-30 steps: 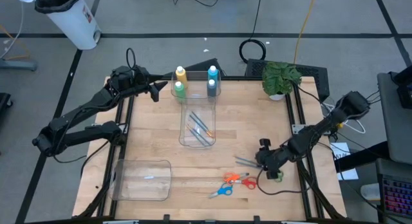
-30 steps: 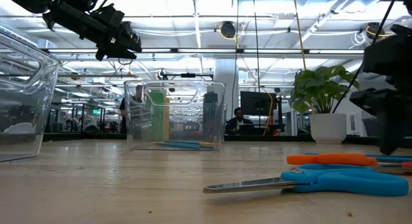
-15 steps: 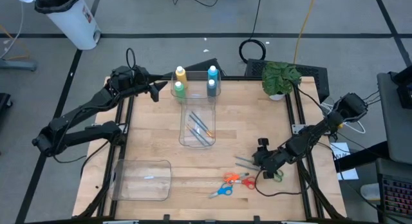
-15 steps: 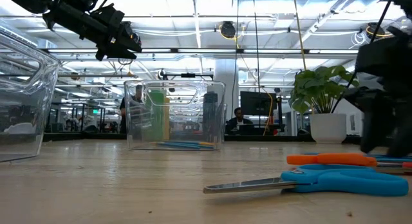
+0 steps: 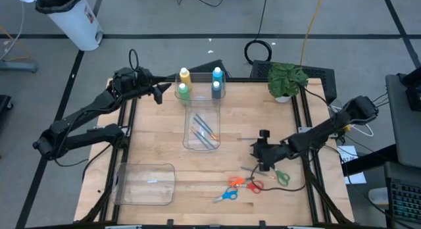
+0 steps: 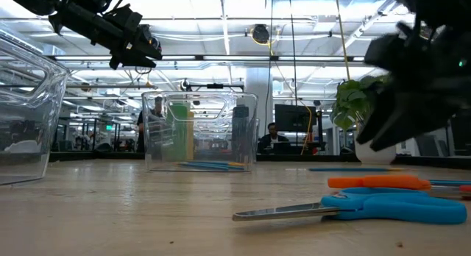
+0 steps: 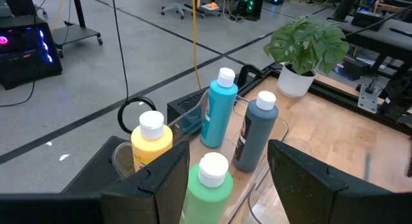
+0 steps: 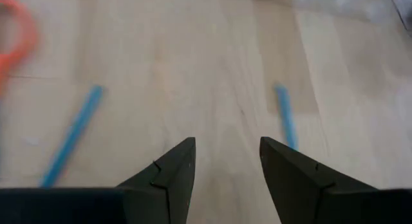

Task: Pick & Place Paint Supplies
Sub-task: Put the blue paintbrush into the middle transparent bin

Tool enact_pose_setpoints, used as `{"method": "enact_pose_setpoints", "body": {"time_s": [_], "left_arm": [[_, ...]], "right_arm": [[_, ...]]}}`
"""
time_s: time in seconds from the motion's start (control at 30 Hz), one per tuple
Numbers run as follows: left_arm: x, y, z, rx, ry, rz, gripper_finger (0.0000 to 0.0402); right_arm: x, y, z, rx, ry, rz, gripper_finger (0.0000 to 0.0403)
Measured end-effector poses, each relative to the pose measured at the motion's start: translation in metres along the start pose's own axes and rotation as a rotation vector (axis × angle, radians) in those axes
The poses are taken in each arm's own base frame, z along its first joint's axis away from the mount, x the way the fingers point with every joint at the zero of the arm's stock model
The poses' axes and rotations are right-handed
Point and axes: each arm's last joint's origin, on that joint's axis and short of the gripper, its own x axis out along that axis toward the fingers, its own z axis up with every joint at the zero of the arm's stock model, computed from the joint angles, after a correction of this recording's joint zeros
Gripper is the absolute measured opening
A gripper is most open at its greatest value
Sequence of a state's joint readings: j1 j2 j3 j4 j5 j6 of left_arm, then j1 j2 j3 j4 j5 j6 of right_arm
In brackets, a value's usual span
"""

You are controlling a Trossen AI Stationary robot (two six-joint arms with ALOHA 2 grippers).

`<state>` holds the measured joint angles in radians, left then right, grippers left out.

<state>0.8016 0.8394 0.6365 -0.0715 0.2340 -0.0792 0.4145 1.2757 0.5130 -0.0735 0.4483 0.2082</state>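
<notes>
Yellow (image 5: 184, 76), green (image 5: 182, 91), light blue (image 5: 217, 74) and grey-blue (image 5: 216, 89) white-capped paint bottles stand upright in a clear bin (image 5: 200, 145). Blue-handled brushes (image 5: 204, 131) lie inside another clear bin just in front of it. My left gripper (image 5: 158, 94) hovers open just left of the bottles; in its wrist view the green bottle (image 7: 209, 185) shows ahead between the fingers, untouched. My right gripper (image 5: 258, 156) hangs open above the table's right half. Two blue brushes (image 8: 71, 137) (image 8: 285, 118) lie flat on the wood under it, with nothing between its fingers (image 8: 227, 166).
Orange scissors (image 5: 247, 183), blue scissors (image 5: 225, 196) and green scissors (image 5: 281, 178) lie near the front right. A third clear bin (image 5: 146, 184) sits at the front left. A potted plant (image 5: 286, 81) stands at the far right corner.
My right gripper has swung from beside the green scissors toward the table's left and far edge, turning as it went. The green scissors now show uncovered. Its fingers have not changed their gap.
</notes>
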Motion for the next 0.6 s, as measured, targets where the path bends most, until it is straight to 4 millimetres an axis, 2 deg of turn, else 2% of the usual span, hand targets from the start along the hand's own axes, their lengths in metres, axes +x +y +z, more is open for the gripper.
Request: {"method": "enact_pose_setpoints", "body": {"time_s": [0.13, 0.27, 0.47, 0.6], "left_arm": [[0.0, 0.0, 0.0, 0.0, 0.0, 0.0, 0.0214], [0.0, 0.0, 0.0, 0.0, 0.0, 0.0, 0.0214], [0.0, 0.0, 0.0, 0.0, 0.0, 0.0, 0.0214], [0.0, 0.0, 0.0, 0.0, 0.0, 0.0, 0.0214]], "right_arm": [[-0.012, -0.004, 0.006, -0.032, 0.016, 0.032, 0.0164], [-0.025, -0.016, 0.003, 0.031, 0.06, 0.002, 0.0164], [-0.032, -0.052, 0.004, 0.2, 0.073, -0.104, 0.0164], [-0.027, -0.083, 0.005, 0.203, 0.079, -0.146, 0.0164]]}}
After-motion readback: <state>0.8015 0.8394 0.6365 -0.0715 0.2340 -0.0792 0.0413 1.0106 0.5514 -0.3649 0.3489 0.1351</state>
